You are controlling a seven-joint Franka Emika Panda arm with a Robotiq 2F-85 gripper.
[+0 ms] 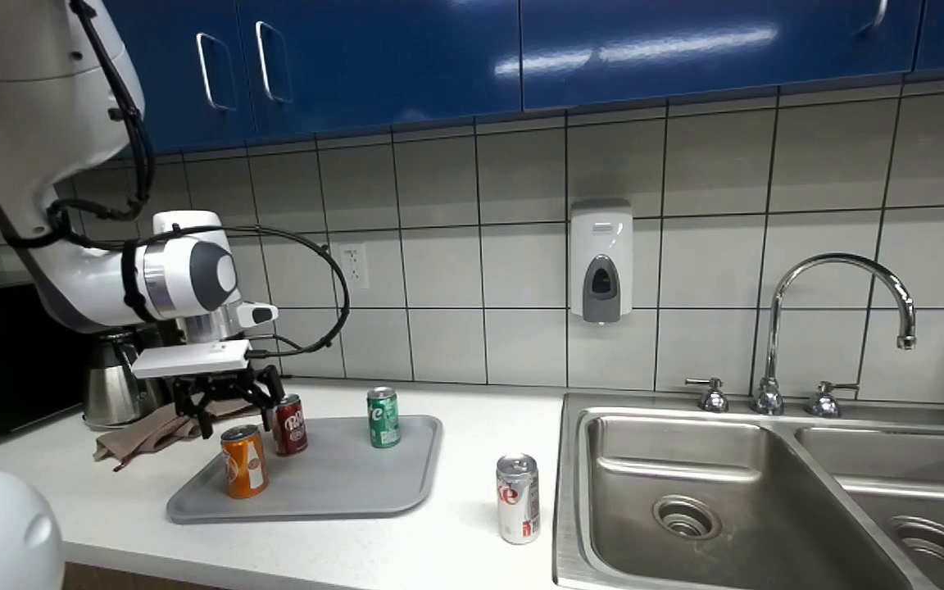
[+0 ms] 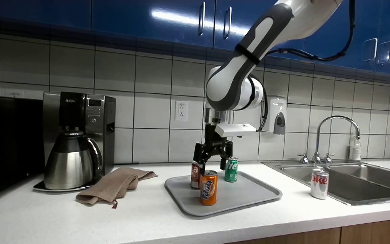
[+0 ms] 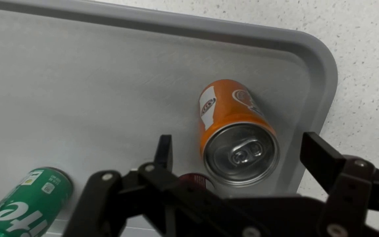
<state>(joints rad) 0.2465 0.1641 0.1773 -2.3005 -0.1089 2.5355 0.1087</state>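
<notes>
The hand (image 2: 212, 165) is spread wide and grips nothing, close by the top of the orange can (image 2: 209, 193), which stands upright on the grey tray (image 2: 249, 196) on the bench (image 2: 141, 217). In an exterior view, the dark red can (image 2: 195, 179) stands at its ten o'clock and the green can (image 2: 231, 172) towards its two o'clock. The orange can looks smooth, likely slippery and, if full, fairly heavy; its walls could dent, so a moderate mid-body squeeze seems best.
</notes>
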